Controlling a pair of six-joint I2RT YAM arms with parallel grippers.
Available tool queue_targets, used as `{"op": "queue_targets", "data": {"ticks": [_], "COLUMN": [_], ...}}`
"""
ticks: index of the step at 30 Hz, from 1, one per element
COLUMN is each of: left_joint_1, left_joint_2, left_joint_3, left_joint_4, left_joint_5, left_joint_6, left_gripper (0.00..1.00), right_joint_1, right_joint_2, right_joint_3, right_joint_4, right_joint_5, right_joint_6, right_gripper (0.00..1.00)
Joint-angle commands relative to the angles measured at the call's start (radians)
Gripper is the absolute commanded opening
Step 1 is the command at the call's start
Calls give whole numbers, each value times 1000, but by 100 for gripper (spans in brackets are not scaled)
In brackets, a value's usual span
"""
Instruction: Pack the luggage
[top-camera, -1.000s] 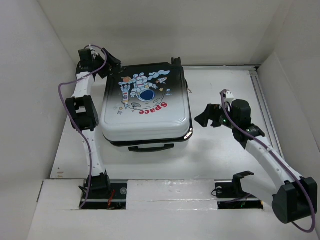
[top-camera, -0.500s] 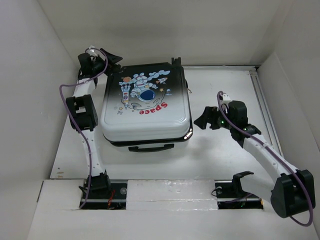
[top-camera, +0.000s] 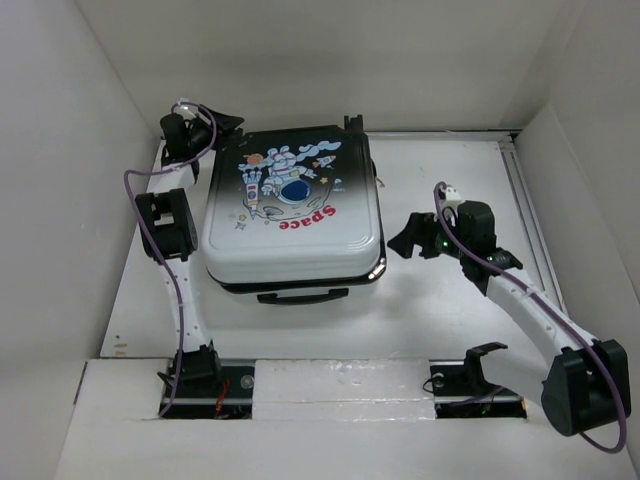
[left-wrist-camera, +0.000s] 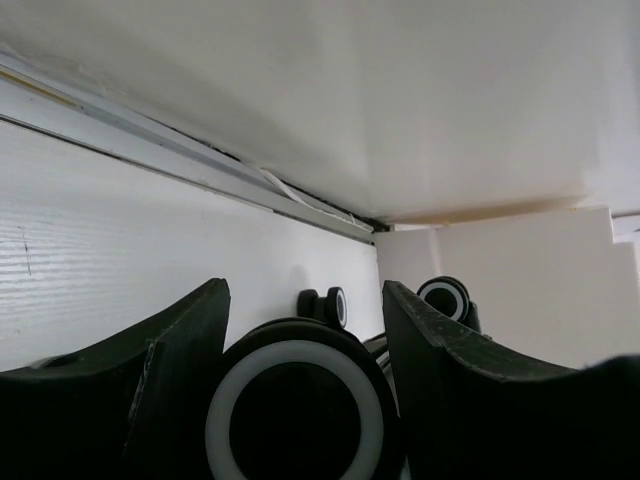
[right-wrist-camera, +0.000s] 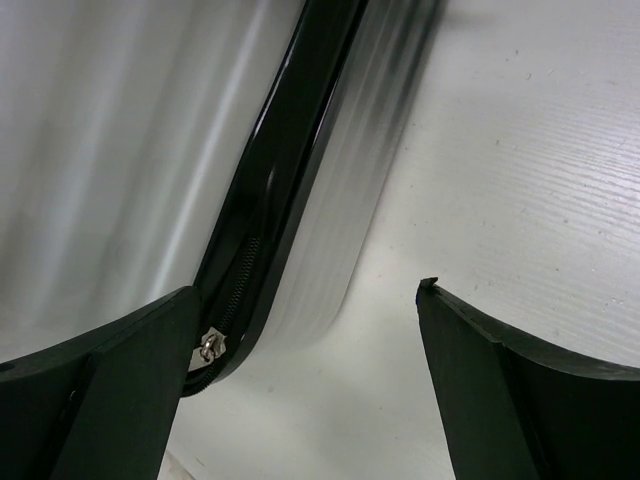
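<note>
The luggage (top-camera: 290, 210) lies flat and closed in the middle of the table, astronaut print and red "Space" facing up, its handle toward the near edge. My left gripper (top-camera: 222, 128) is at its far left corner. In the left wrist view the black fingers (left-wrist-camera: 180, 350) press either side of a black wheel with a white ring (left-wrist-camera: 295, 410), so my left gripper (left-wrist-camera: 305, 295) is shut on it. My right gripper (top-camera: 405, 240) stands open just beside the case's right side. In the right wrist view the shell (right-wrist-camera: 120, 150) and a silver zipper pull (right-wrist-camera: 208, 345) sit by the left finger, with bare table between the jaws (right-wrist-camera: 310, 295).
White walls enclose the table on three sides, with a rail (top-camera: 525, 210) along the right. Two more wheels (left-wrist-camera: 335, 305) (left-wrist-camera: 445, 297) show behind the gripped one, near the back wall. The case's black handle (top-camera: 300, 295) points at the arm bases.
My left gripper has narrowed from wide open onto the wheel at the far left corner. My right gripper came down a little beside the case.
</note>
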Motion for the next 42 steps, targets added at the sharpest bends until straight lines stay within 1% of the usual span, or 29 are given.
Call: {"op": "queue_targets", "data": {"ticks": [1,2,7,9,13,16,19,21,24,26,29,31,33,34,36,38,40,41,42], "left_joint_1": [-32,-32,-32,-32,-32,-32,-32,-32,-32,-32,-32,-32,-32,-32,-43,-43,-43,-43,-43], "left_joint_2": [-63,-73,-194,-231,-325,-391,-437,-463,-479,-479,-497,-515,-515,-515,-505,-505,-514,-523,-546], "left_joint_3": [-17,-27,-63,-76,-101,-101,-87,-77,-40,21,58,49,74,83,127,141,111,89,18], "left_joint_4": [111,120,120,120,120,120,120,120,120,94,94,94,94,94,85,74,9,-8,-18], "left_joint_5": [68,59,39,39,39,48,57,77,77,86,96,73,62,62,62,62,62,51,42], "left_joint_6": [-14,-14,-14,-28,-66,-92,-138,-178,-206,-243,-272,-298,-310,-339,-352,-338,-289,-259,-214], "left_gripper": [11,0,0,0,0,0,0,0,0,0,0,0,0,0,0,0,0,0,0], "right_joint_1": [-5,-5,-5,-5,-17,-42,-63,-76,-108,-131,-160,-171,-180,-180,-191,-201,-201,-201,-201], "right_joint_2": [-32,-32,-83,-112,-162,-210,-221,-221,-221,-221,-201,-201,-175,-164,-106,-69,-60,-60,-76], "right_joint_3": [14,14,23,46,84,97,87,78,34,22,-1,-26,-41,-51,-72,-87,-103,-112,-121], "right_joint_4": [40,29,20,-6,-66,-66,-55,-55,-17,-5,9,34,60,95,123,149,158,167,167], "right_joint_5": [-22,-22,-22,-22,30,44,65,65,75,75,53,41,41,41,32,-25,-39,-39,-39], "right_joint_6": [-17,-17,-4,6,6,17,39,49,72,83,101,102,120,120,129,129,138,138,138], "right_gripper": [94,94,94,100,100,100,100,99,90,84,78,77,76,75,73,73,73,73,73]}}
